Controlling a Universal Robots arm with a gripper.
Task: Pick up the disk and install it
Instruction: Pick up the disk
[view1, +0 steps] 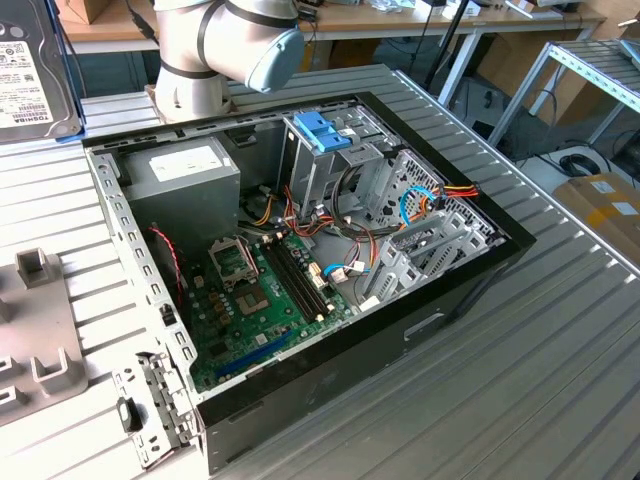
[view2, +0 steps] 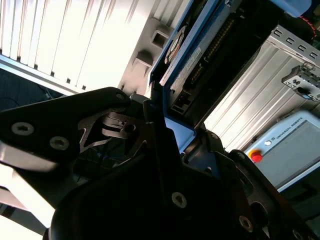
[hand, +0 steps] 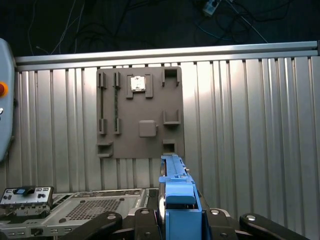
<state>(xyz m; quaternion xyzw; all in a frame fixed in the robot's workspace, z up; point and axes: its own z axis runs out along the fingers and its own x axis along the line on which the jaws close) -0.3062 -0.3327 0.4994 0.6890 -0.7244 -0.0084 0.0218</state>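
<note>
1. Since the black gripper (hand: 177, 217) is clamped on just the thin blue edge of the flat grey metal disk with the white label and blue plastic frame (view1: 35, 70), I think the disk may slip or twist if it bumps something.
2. The disk hangs in the air at the exterior view's left, well apart from the open black computer case (view1: 330, 375).
3. Inside the case, the tall metal cage with the blue plastic handle (view1: 320, 135) stands high. The disk may knock it on the way in.
4. A bunch of red, yellow and blue wires (view1: 420, 200) lies just beside the cage. They may snag the disk or get pinched.
5. If the disk goes in tilted, I think it may jam.
6. The big grey power box (view1: 185, 185) sits in a corner of the case, near the cage.
7. Farther off, in the first wrist view, a flat grey holder plate (hand: 140, 112) lies on the ribbed silver table (hand: 250, 125).
</note>
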